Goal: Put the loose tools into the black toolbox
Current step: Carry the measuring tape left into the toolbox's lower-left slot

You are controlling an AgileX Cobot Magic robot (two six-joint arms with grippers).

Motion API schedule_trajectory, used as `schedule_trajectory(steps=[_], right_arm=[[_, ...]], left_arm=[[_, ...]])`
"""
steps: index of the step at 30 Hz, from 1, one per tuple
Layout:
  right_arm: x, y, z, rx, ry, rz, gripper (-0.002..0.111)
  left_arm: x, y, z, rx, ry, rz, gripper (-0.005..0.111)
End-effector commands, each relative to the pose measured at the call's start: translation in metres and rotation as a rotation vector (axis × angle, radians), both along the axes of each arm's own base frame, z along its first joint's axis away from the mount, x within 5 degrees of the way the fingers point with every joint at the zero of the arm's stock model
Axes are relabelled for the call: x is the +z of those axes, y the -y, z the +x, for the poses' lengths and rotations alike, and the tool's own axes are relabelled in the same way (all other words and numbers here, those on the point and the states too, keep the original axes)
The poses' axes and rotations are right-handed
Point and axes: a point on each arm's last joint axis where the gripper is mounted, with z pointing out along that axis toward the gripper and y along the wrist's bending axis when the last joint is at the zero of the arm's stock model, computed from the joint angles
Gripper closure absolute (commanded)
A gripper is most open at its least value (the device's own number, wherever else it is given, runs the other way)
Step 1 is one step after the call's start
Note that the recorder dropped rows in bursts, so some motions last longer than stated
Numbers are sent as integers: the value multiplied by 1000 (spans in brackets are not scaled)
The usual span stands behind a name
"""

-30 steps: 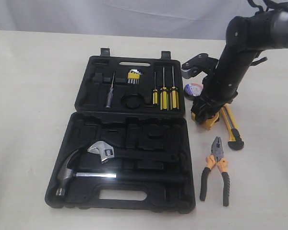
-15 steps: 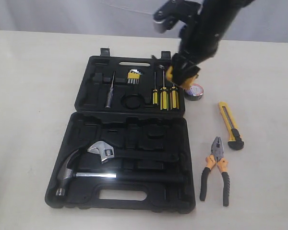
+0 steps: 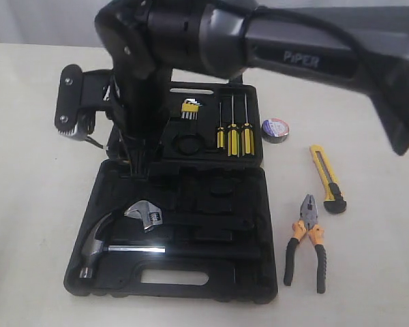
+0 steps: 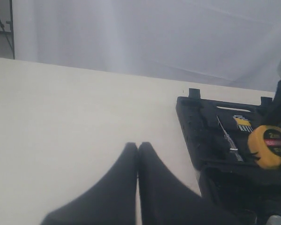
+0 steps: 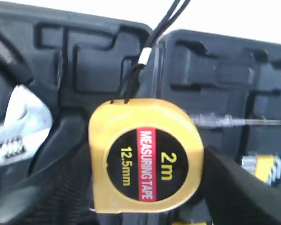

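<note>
Left gripper (image 4: 137,151): jaws pressed together, empty, left of the black toolbox (image 3: 253,287). Right gripper (image 5: 149,199): clamped on one yellow tape measure (image 5: 145,159) over the box's left side, its arm (image 3: 293,54) masking it from outside. Boxed: one hammer (image 3: 103,248), one wrench (image 3: 144,215), three screwdrivers (image 3: 233,136); loose at right: one tape roll (image 3: 275,129), one utility knife (image 3: 327,178), one pliers (image 3: 307,240).

right arm (image 3: 301,59) grey link: white "PiPER" | yellow tape measure (image 5: 147,161) round black face: yellow "2m" and "12.5mm", white "MEASURING TAPE" on a red stripe between them | dark tape roll (image 3: 275,129) white-purple label: print too small to read
</note>
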Motion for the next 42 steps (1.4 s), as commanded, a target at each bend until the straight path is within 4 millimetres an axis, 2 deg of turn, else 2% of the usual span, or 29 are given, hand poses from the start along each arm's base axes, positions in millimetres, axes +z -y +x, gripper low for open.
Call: schedule_trajectory(steps=[1, 8, 16, 23, 32, 34, 42], right_arm=[[-14, -16, 6, 49, 68, 47, 93], [-29, -21, 7, 83, 43, 55, 93], [-35, -25, 3, 106, -17, 82, 93], [-60, -25, 2, 93, -85, 27, 93], [-67, -21, -7, 65, -203, -8, 92], [-67, -21, -8, 59, -217, -10, 87], [-67, -20, -9, 32, -228, -10, 50]], left_arm=[[1, 0, 0, -5, 0, -1, 107], [1, 0, 0, -5, 0, -1, 107], [1, 0, 0, -5, 0, -1, 107], [1, 0, 0, -5, 0, -1, 107], [2, 0, 0, -5, 2, -1, 107], [2, 0, 0, -5, 2, -1, 107], [2, 0, 0, -5, 2, -1, 107]])
